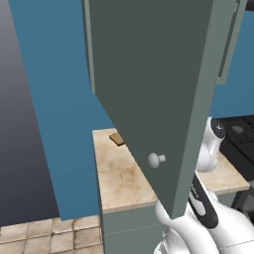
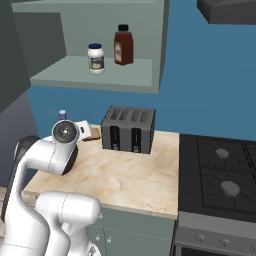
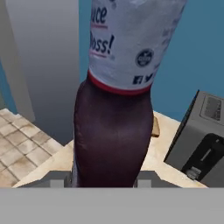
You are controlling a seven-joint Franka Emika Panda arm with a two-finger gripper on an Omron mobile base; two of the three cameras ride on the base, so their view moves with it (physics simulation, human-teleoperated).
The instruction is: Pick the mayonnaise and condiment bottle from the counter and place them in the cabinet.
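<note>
A dark maroon condiment bottle [image 3: 113, 131] with a white printed label stands between my gripper's [image 3: 103, 179] fingertips, and the gripper is shut on it. In the right base view its small blue cap [image 2: 62, 114] peeks over my arm at the left end of the counter [image 2: 125, 175]. The mayonnaise [image 2: 96, 58], a white jar with a dark blue lid, stands on the shelf of the open cabinet [image 2: 100, 75]. Beside it on the shelf stands a brown bottle [image 2: 123, 45] with a black cap. The cabinet door [image 1: 149, 74] with its round knob [image 1: 156, 159] hangs open over the counter [image 1: 119, 181].
A dark grey toaster [image 2: 128, 129] sits mid-counter below the shelf, and also appears in the hand view [image 3: 201, 140]. A black stove [image 2: 220, 175] adjoins the counter on the right. A small brown flat item [image 1: 117, 138] lies at the back of the counter. Tiled floor [image 3: 19, 148] lies off the counter's left end.
</note>
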